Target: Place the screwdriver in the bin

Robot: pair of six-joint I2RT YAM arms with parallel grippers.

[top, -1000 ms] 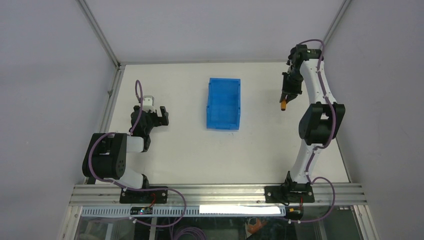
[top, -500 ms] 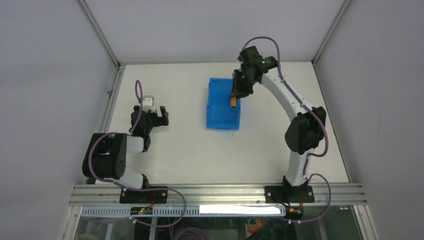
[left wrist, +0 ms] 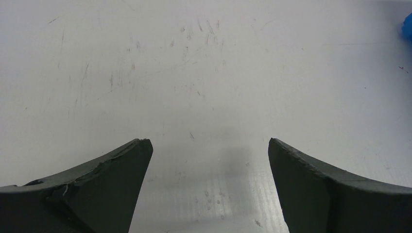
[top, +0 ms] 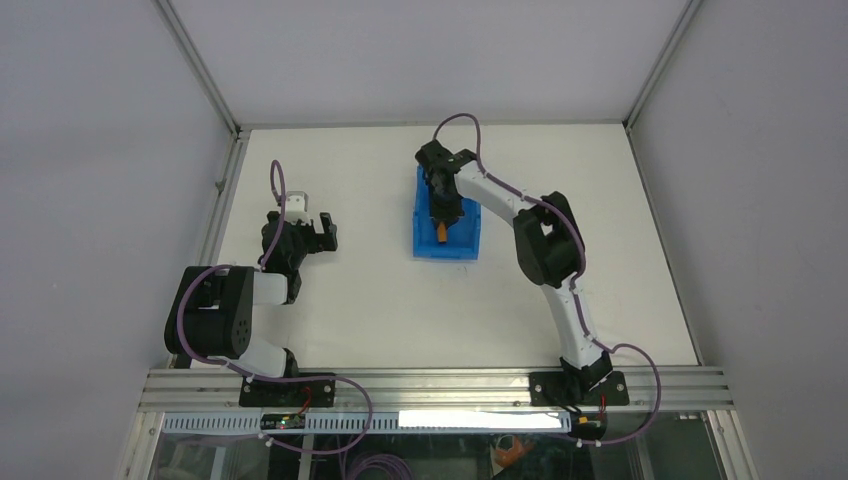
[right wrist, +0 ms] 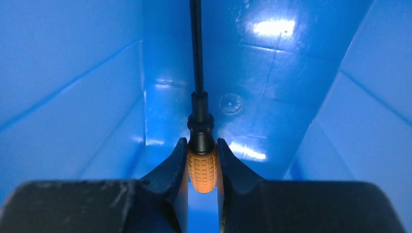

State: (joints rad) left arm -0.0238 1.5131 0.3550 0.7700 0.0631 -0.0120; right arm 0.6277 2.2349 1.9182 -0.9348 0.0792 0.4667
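Right gripper [right wrist: 202,149] is clamped on the screwdriver [right wrist: 202,171]. Its two fingers press on either side of the ribbed orange handle, and the thin black shaft runs straight ahead of the fingertips. The blue walls of the bin [right wrist: 73,92] rise on both sides of the fingers, and the bin's floor lies ahead of them and below. So the tool is held inside the bin's walls, though I cannot tell whether the shaft tip touches the plastic. From overhead, this gripper sits over the middle of the bin, with a spot of orange showing just past its fingers.

Left gripper [left wrist: 209,145] is spread wide with nothing between its fingers. Only the bare, scuffed table [left wrist: 194,73] lies beneath and ahead of it, with a sliver of blue far off to its right at the edge of the view. It sits well apart from the bin and appears to have no part in this step.

By my reading, the carry is done and the task is close to its end, since the tool is already within the walls. What is left is to part the fingers so the screwdriver settles on the floor ahead of them. The gripper then has to lift out without catching the handle. Until that release, the screwdriver is not resting in the bin on its own.
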